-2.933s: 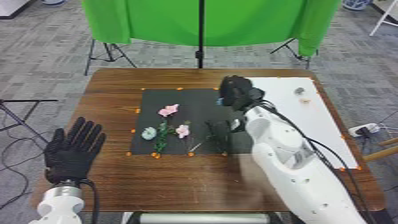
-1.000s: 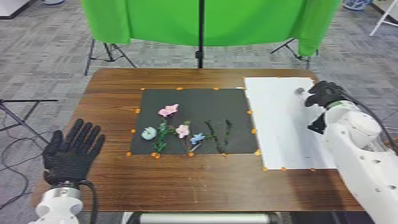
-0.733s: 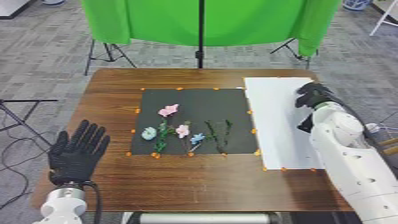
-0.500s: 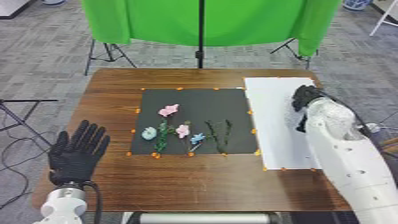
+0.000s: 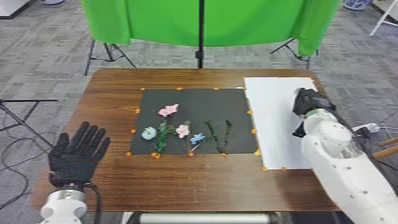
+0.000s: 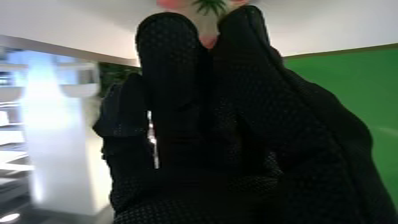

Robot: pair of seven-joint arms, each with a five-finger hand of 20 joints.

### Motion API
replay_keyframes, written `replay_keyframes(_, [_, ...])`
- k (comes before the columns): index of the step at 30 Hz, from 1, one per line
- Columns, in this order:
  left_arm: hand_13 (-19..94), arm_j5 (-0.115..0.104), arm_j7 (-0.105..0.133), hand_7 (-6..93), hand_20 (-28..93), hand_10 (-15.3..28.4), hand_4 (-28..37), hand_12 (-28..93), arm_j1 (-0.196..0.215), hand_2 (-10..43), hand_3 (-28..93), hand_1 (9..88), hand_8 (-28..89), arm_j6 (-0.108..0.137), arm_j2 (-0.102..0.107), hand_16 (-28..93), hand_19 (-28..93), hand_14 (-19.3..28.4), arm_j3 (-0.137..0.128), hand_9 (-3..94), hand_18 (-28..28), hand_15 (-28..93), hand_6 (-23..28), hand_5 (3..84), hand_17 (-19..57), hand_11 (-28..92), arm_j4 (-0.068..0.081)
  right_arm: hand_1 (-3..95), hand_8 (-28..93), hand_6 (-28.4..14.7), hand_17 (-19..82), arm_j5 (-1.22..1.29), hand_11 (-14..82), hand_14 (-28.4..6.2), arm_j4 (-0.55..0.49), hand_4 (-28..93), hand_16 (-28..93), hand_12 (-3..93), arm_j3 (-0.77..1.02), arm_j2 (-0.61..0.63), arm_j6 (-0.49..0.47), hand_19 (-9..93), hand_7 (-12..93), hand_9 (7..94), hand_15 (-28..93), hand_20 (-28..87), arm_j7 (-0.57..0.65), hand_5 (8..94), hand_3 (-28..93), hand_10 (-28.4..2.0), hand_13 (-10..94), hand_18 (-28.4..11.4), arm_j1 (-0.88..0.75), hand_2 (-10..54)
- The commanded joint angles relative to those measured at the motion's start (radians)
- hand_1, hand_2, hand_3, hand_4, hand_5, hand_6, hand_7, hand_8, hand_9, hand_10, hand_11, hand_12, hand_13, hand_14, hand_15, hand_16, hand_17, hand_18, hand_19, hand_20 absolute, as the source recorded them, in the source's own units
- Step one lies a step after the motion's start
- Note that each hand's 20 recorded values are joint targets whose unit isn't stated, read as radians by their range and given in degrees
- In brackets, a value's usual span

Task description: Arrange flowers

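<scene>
The brown bench (image 5: 169, 187) stood on grey flooring (image 5: 53, 60) before a green cloth (image 5: 151, 25), the right hand (image 5: 313, 102) over its white sheet (image 5: 275, 130), its grip impossible to tell. Between it and the released, straight-fingered left hand (image 5: 75, 157), pink and pale blue flowers (image 5: 169, 109) with green stems lay on a black sheet (image 5: 213, 102); pink petals (image 6: 169, 4) and spiky greenery (image 6: 210, 6) showed near the right hand

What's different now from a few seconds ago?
The right hand swung right, from over the black mat to over the white sheet; I can't tell whether it holds anything. The left hand barely moved. The pink flowers stayed put.
</scene>
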Motion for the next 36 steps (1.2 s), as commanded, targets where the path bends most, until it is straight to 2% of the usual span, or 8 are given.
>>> replay_keyframes(1, [27,-0.010,-0.006,15.3,12,15.6,-28.3,9,0.017,18.2,76,25.9,-10,0.008,0.000,-8,36,16.1,-0.004,36.9,13.5,37,10.2,46.1,-7.8,23,-0.006,63.9,1,1.1,36,0.044,9.9,-7.9,-0.249,-28,39,41.0,-0.124,0.039,-0.029,88,26,90.8,46,40,-0.090,83.2,68,-11.3,74,-21.3,0.016,-9.5])
replay_keyframes(4, [27,-0.008,-0.014,15.4,12,15.7,-28.3,9,0.008,18.3,76,25.9,-10,0.015,0.002,-8,36,16.1,0.001,37.0,13.5,37,10.3,46.2,-7.8,23,-0.005,63.7,1,1.1,36,0.081,9.9,-7.8,-0.276,-28,39,40.9,-0.190,0.016,-0.039,88,26,90.9,47,40,-0.130,83.0,69,-11.3,74,-21.5,0.048,-9.5])
replay_keyframes(13, [27,-0.004,-0.028,15.7,12,15.8,-28.3,9,-0.017,18.3,76,26.0,-10,0.021,0.000,-9,36,16.0,0.010,37.2,13.4,37,10.1,46.4,-7.8,23,0.004,63.8,1,0.6,35,0.005,10.1,-7.9,-0.206,-28,39,41.0,-0.349,-0.054,-0.081,87,27,90.0,47,39,-0.252,82.1,69,-11.3,73,-21.2,0.118,-9.5])
replay_keyframes(16, [27,-0.014,-0.029,15.7,12,15.8,-28.3,9,-0.012,18.3,76,26.0,-10,0.036,-0.001,-9,36,16.0,0.008,37.2,13.4,37,10.2,46.5,-7.8,23,0.005,63.4,1,0.5,35,0.011,10.2,-7.8,-0.192,-28,39,41.1,-0.362,-0.064,-0.125,87,27,89.3,47,39,-0.243,81.4,69,-11.2,72,-21.3,0.117,-9.5])
replay_keyframes(21, [27,-0.002,-0.029,15.7,12,15.8,-28.3,9,-0.002,18.4,76,26.0,-10,0.028,-0.003,-9,36,16.2,0.003,37.3,13.4,37,10.2,46.5,-7.8,23,0.005,63.0,0,0.4,34,0.005,10.6,-7.7,-0.203,-28,38,40.4,-0.368,-0.052,-0.138,86,28,87.1,48,39,-0.239,78.6,69,-10.9,70,-21.1,0.097,-9.5])
replay_keyframes(23, [27,0.003,-0.031,15.6,12,15.8,-28.3,9,-0.001,18.4,76,26.0,-10,0.037,-0.002,-9,36,16.2,0.000,37.2,13.4,37,10.3,46.5,-7.8,23,0.006,61.8,-2,0.1,34,-0.013,11.0,-7.6,-0.200,-28,37,39.5,-0.374,-0.052,-0.142,86,28,84.6,49,38,-0.248,76.5,69,-11.3,68,-20.7,0.099,-9.5])
replay_keyframes(28, [27,0.005,-0.032,15.4,12,15.8,-28.3,9,0.003,18.5,76,25.8,-10,0.024,-0.004,-9,36,16.2,-0.001,37.1,13.4,37,10.2,46.4,-7.8,23,0.004,59.4,-8,-0.2,32,-0.008,10.2,-8.1,-0.214,-28,36,36.2,-0.366,-0.054,-0.151,84,22,79.7,51,37,-0.236,69.0,70,-11.4,63,-20.7,0.090,-9.5])
replay_keyframes(36, [27,0.005,-0.026,15.3,12,15.8,-28.3,9,0.008,18.0,76,26.0,-10,0.020,-0.003,-9,37,16.2,0.000,36.9,13.5,37,10.3,46.1,-7.9,23,0.004,51.1,-14,-1.6,30,-0.018,27.4,-11.3,-0.223,-28,29,22.1,-0.346,-0.051,-0.172,86,19,67.5,59,35,-0.234,60.7,78,-14.3,58,-21.6,0.084,-9.5])
